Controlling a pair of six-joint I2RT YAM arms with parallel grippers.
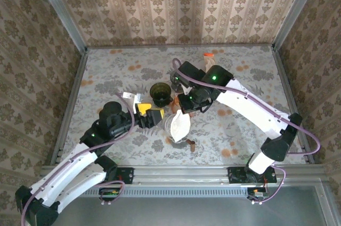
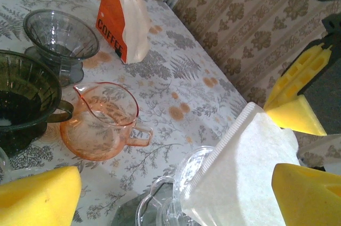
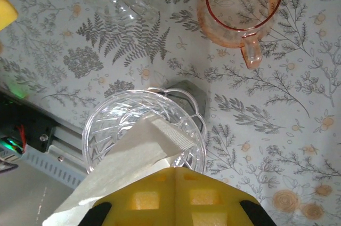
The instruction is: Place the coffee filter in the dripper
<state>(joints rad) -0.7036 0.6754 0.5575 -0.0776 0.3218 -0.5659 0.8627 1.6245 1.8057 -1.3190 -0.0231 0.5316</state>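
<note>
Your right gripper point(image 3: 173, 183) has its jaws closed on one edge of the coffee filter point(image 3: 122, 170), so the paper hangs with its ribbed seam over the bowl of the clear glass dripper point(image 3: 109, 116), probably to let it slide in point first. Your left gripper point(image 2: 176, 183) sits beside it with jaws spread wide, both to the left of filter and dripper, holding nothing; I judge it is there to steady or open the paper. You cannot tell whether the filter touches the glass inside, or whether it is flat or opened into a cone. The paper hides the dripper's base in the left wrist view, and the right wrist view cuts off the filter's far end
</note>
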